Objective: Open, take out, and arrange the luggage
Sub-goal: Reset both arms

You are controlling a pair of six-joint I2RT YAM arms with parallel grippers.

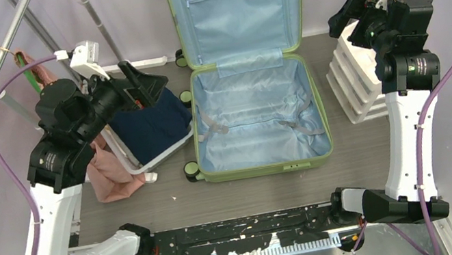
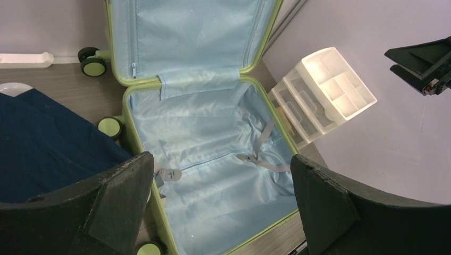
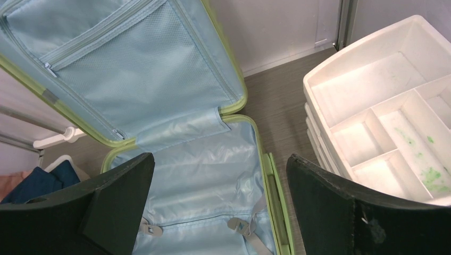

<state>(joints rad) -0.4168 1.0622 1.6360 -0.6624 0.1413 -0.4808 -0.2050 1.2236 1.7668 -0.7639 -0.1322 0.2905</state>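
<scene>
Left claw (image 1: pixel 145 82) and right claw (image 1: pixel 345 16) hang spread and empty either side of the luggage (image 1: pixel 257 125), open and bare at frame centre, so emptying looks done and arranging perhaps remains.

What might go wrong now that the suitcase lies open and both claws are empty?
1. The lid stands upright; a nudge might drop it shut onto the base.
2. Loose straps in the base could catch on whatever reaches in.
3. The right gripper hangs near the drawer unit and might knock it when it swings toward the suitcase.
</scene>
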